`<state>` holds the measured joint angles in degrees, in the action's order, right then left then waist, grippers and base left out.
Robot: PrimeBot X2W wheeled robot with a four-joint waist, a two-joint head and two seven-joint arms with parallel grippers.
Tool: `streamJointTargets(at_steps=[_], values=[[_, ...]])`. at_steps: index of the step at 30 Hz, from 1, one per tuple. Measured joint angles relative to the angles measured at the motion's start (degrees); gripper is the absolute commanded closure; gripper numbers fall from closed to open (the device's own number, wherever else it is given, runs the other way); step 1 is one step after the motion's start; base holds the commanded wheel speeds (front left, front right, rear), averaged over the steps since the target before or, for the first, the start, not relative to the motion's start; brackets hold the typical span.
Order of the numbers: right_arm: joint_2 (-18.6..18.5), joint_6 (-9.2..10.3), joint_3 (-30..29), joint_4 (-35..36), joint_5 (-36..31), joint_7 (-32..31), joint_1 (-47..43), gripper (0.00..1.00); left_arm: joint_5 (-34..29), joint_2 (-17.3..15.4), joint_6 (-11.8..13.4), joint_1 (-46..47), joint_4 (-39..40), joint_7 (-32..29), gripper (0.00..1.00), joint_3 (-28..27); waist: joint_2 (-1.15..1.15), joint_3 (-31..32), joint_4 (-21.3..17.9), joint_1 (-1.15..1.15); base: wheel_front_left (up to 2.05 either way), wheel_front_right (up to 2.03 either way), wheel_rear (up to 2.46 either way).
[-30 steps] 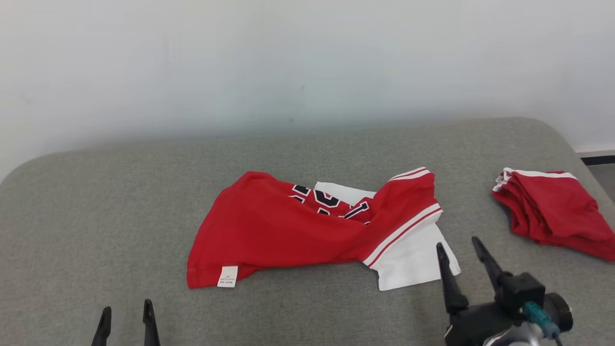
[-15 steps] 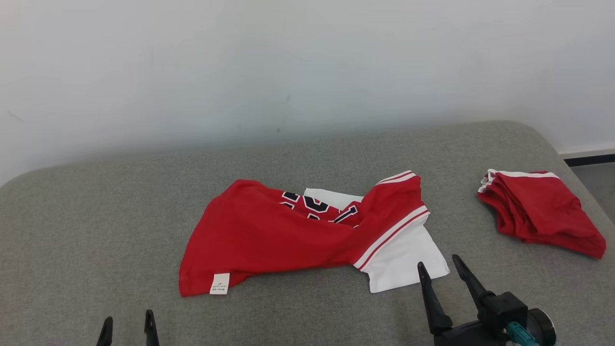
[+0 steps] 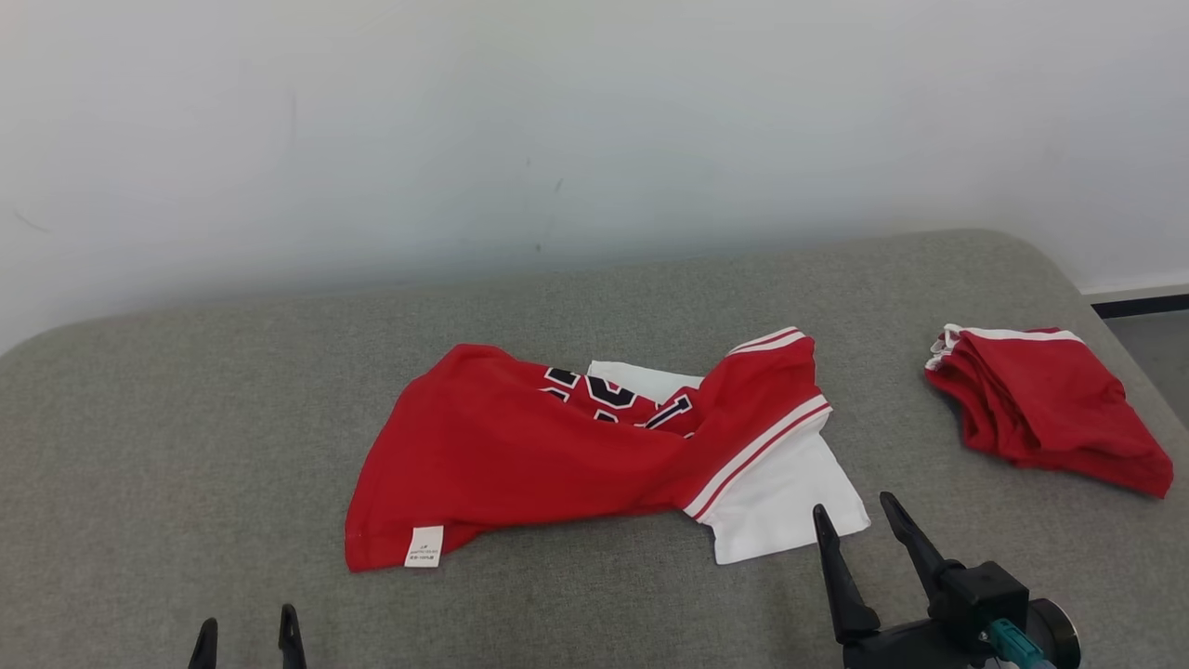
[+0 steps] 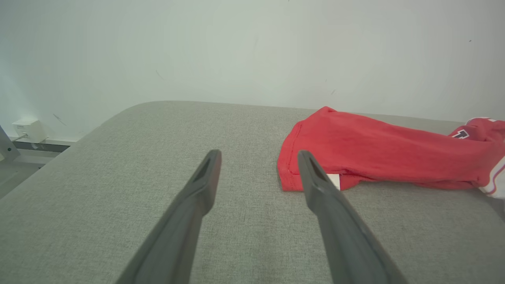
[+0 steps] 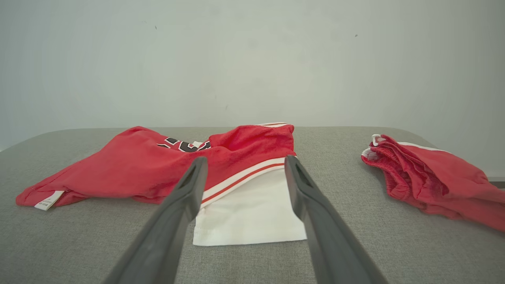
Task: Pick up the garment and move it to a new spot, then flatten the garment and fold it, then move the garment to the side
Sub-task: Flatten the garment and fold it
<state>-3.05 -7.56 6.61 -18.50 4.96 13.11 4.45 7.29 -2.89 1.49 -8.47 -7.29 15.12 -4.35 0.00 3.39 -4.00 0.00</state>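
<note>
A crumpled red jersey [image 3: 520,465] lies near the middle of the grey padded table [image 3: 167,437], with neither gripper holding it. Its long axis runs across the table from the robot's left to its right, and it angles slightly away from the robot toward the right end. The left end is a hem corner with a small white care label [image 3: 424,546], turned toward the near edge. The right end is bunched into a hump edged by a red-and-white striped band [image 3: 757,451]. Dark block lettering [image 3: 613,395] shows in a fold along the far side. From under the striped band a flat white panel [image 3: 785,492] sticks out toward the near right.

The right gripper [image 3: 852,506] hovers at the near corner of that white panel, with its fingers spread wide and nothing between them. In the right wrist view the two fingers frame the panel and the striped band. Whether a fingertip brushes the cloth cannot be told.

The left gripper [image 3: 247,618] sits by the near edge, to the left of the jersey and short of the label corner. It is also fully spread and empty, and its fingers point toward the far side of the table.

A folded red garment [image 3: 1040,409] with white trim lies well apart at the table's right end. A pale wall [image 3: 594,121] rises behind the table.
</note>
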Motion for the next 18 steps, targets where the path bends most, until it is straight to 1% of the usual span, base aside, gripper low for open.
streamJointTargets(at_steps=[14, 18], values=[[0.1, 0.00, 0.0, 0.1, 0.7, -0.1, -0.1, 0.00, -0.1, 0.0, 0.1, 0.0, 0.0, 0.0, 0.00, 0.4, 0.00, -0.1, -0.1, 0.00, 0.00, 0.00, 0.00], [0.1, 0.00, -0.7, -0.2, 0.6, -1.2, -0.1, 0.00, -0.2, 0.0, 0.1, 0.1, -0.3, 0.0, 0.00, 0.6, 0.00, -0.3, 0.0, 0.00, 0.00, 0.00, 0.00]])
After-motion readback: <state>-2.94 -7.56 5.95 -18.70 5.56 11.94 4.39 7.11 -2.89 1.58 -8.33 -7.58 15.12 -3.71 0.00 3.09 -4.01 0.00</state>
